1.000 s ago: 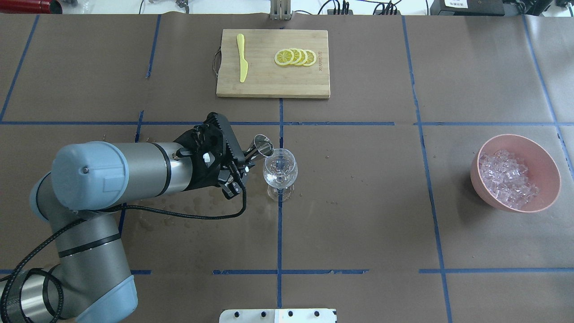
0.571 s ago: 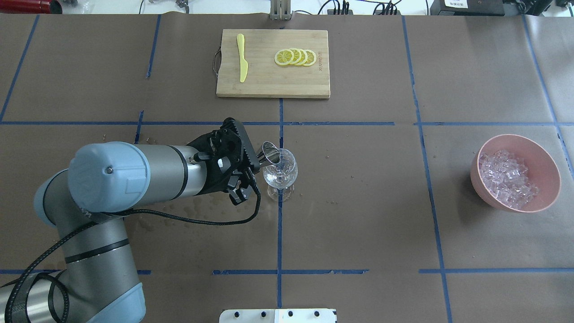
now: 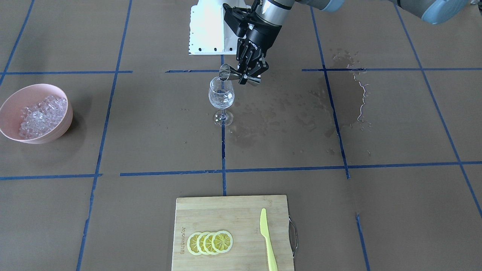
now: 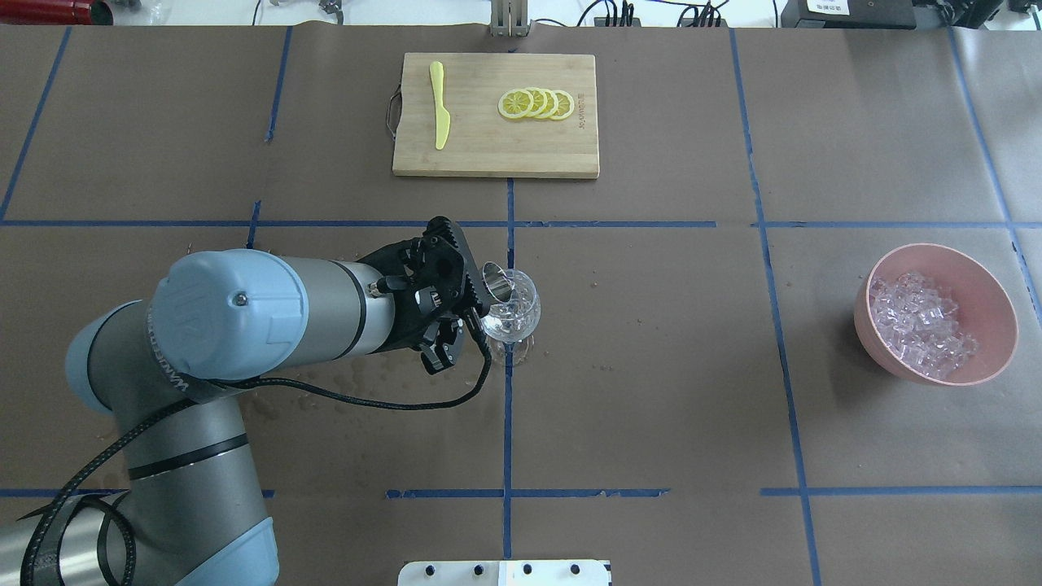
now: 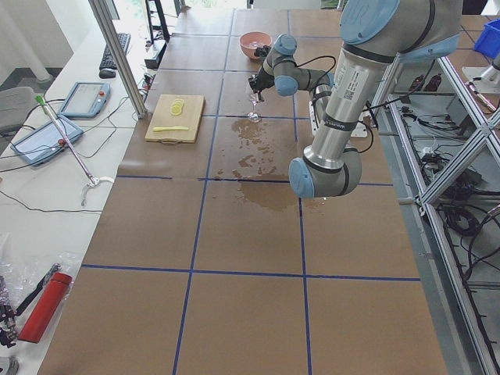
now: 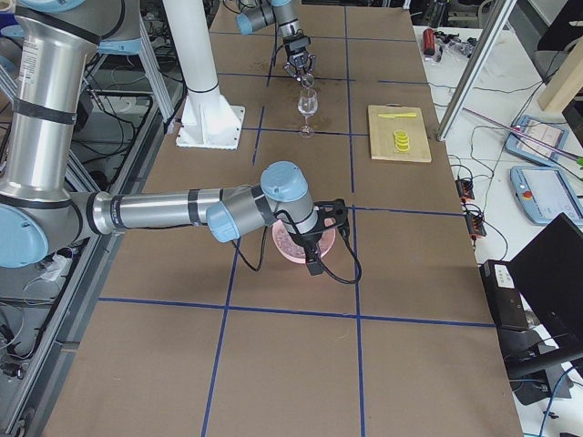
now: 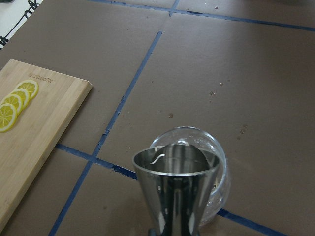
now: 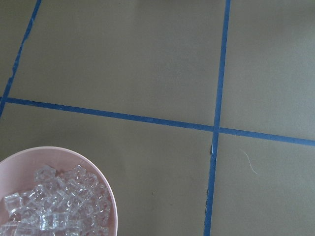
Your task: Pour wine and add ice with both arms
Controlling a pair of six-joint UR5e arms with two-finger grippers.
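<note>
A clear wine glass [image 4: 511, 308] stands upright at the table's middle; it also shows in the front view [image 3: 221, 95] and the left wrist view [image 7: 216, 162]. My left gripper [image 4: 472, 303] is shut on a steel jigger [image 4: 494, 282], tipped sideways with its mouth at the glass's rim [image 3: 227, 73]. The ice [image 4: 920, 325] fills a pink bowl [image 4: 1005, 301] at the right. My right gripper [image 6: 319, 238] hovers by that bowl and shows only in the right side view; it is open. The right wrist view shows the ice [image 8: 54, 206] at its lower left.
A bamboo cutting board [image 4: 488, 150] at the far middle carries lemon slices [image 4: 536, 104] and a yellow knife [image 4: 440, 106]. A wet spill [image 3: 286, 113] stains the paper on the left arm's side of the glass. A white base plate [image 3: 207, 30] sits at the robot's edge.
My left arm has moved right and turned its wrist. The jigger went from beside the glass to over its rim, tipped further.
</note>
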